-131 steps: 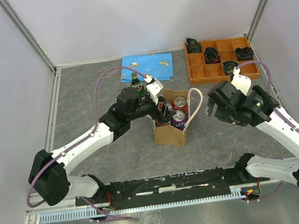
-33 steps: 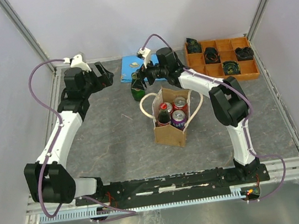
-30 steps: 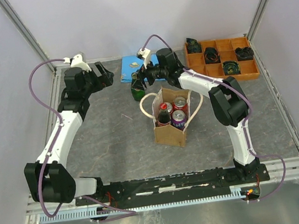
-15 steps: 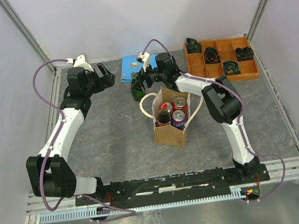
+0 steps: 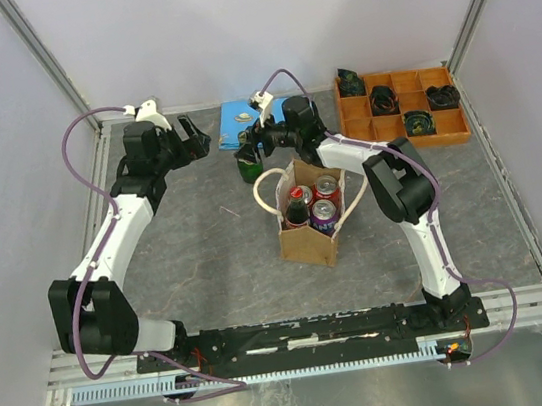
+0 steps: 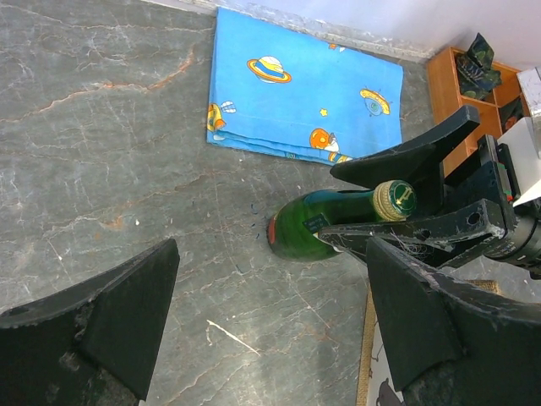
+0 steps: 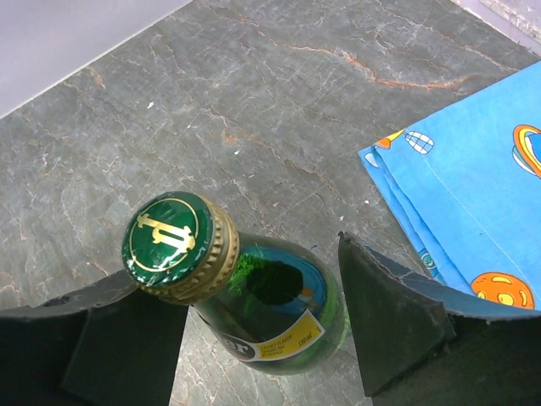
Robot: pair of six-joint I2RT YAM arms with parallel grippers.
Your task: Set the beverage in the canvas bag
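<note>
A green glass bottle (image 5: pixel 246 169) with a green-and-gold cap stands on the table just left of and behind the tan canvas bag (image 5: pixel 307 243). The upright bag holds three drink cans (image 5: pixel 316 203). My right gripper (image 5: pixel 252 148) is open, its fingers on either side of the bottle's neck. In the right wrist view the bottle (image 7: pixel 270 313) sits between the spread fingers of the right gripper (image 7: pixel 245 338), with a gap on the right side. My left gripper (image 5: pixel 189 139) is open and empty at the far left. Its view shows the right gripper and the bottle (image 6: pixel 325 233) ahead.
A blue patterned cloth (image 5: pixel 254 119) lies flat behind the bottle, also seen in the left wrist view (image 6: pixel 304 93). An orange compartment tray (image 5: pixel 360 133) with dark items stands at the back right. The bag's cream handles (image 5: pixel 267 188) hang out to both sides.
The left arm left the bag and swung to the far left. The right arm reached across to the bottle, and in the last second its fingers edged closer around the neck.
</note>
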